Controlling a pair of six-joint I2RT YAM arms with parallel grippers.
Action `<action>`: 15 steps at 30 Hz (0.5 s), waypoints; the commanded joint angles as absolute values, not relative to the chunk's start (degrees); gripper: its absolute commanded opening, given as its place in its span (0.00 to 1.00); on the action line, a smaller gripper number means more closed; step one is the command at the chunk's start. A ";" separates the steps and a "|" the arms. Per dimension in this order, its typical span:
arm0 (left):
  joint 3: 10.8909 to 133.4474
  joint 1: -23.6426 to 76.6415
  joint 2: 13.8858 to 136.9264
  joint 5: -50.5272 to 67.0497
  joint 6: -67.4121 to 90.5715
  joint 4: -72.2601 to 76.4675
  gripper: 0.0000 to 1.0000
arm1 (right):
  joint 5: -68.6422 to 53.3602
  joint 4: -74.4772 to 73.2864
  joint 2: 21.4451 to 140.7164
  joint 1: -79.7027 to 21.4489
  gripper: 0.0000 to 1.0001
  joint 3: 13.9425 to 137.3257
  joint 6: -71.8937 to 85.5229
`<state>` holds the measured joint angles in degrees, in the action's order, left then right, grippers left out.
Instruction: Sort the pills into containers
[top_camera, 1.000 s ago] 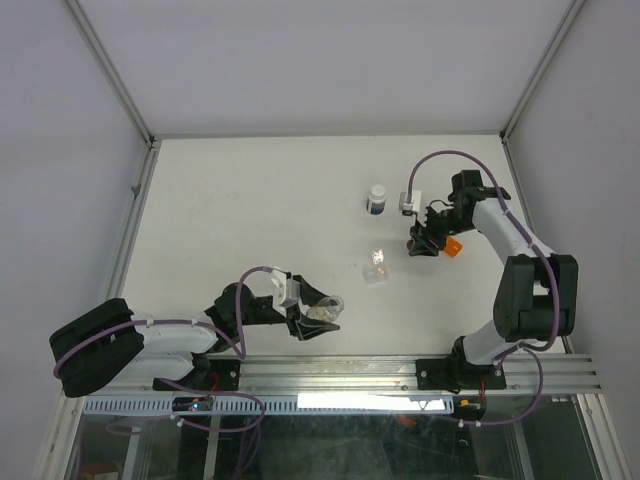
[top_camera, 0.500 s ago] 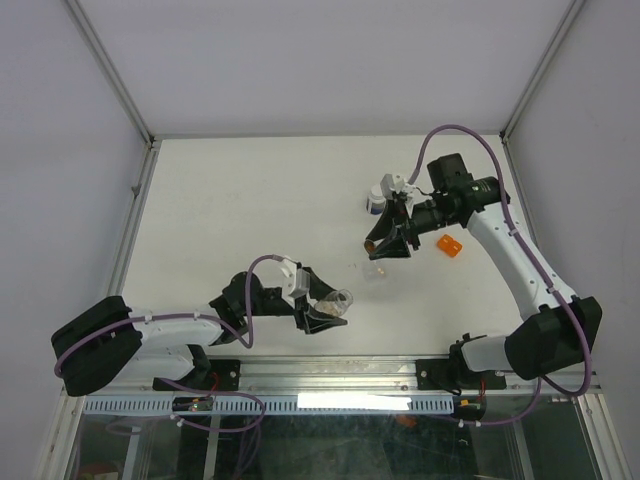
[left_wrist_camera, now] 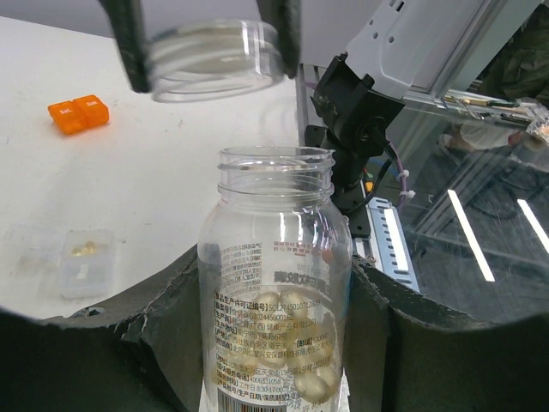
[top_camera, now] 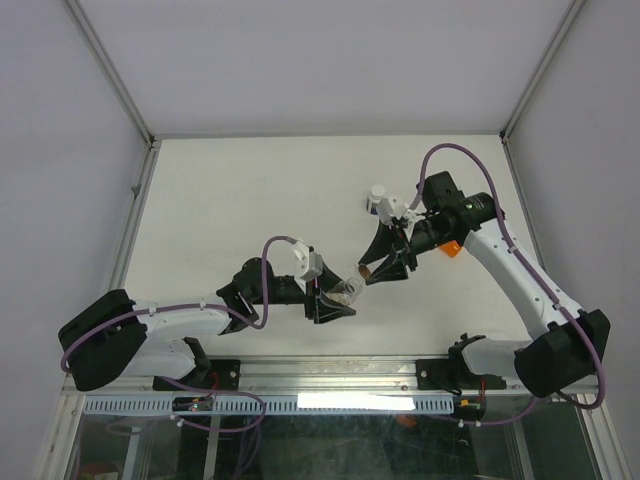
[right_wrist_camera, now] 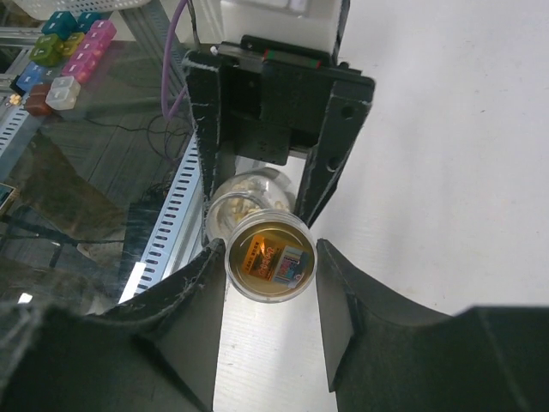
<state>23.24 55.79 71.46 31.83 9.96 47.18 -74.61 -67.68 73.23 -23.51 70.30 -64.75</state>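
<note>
The tan-tinted screw lid is pinched between the fingers of the right gripper [top_camera: 385, 265]. It hangs just in front of the uncapped pill bottle [left_wrist_camera: 274, 326], with its threaded end toward the bottle's mouth, close but apart. The left gripper [left_wrist_camera: 274, 276] is clamped on the sides of that bottle, which carries a printed label and pale yellow capsules [left_wrist_camera: 309, 378] at the bottom. In the left wrist view the clear two-cell box [left_wrist_camera: 80, 263] lies flat on the white table [top_camera: 230, 200] to the left of the bottle, with a few yellow pills [left_wrist_camera: 84, 250] in one cell. A small orange box [left_wrist_camera: 78, 113] sits farther from the bottle, beyond the two-cell box. In the top view a white capped bottle [top_camera: 378, 200] stands well beyond the pill bottle.
</note>
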 commanded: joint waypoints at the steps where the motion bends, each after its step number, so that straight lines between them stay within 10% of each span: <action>1: 25.74 54.48 71.25 34.09 12.66 48.42 0.00 | -75.38 -63.27 69.51 -25.05 0.08 68.02 -64.86; 15: 25.88 54.32 72.28 36.12 14.84 50.77 0.00 | -73.41 -57.47 69.17 -27.64 0.08 66.08 -59.92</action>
<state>24.03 54.65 72.01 34.02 13.15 46.46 -73.56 -61.19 70.48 -26.87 66.39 -62.26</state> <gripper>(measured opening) 0.524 0.444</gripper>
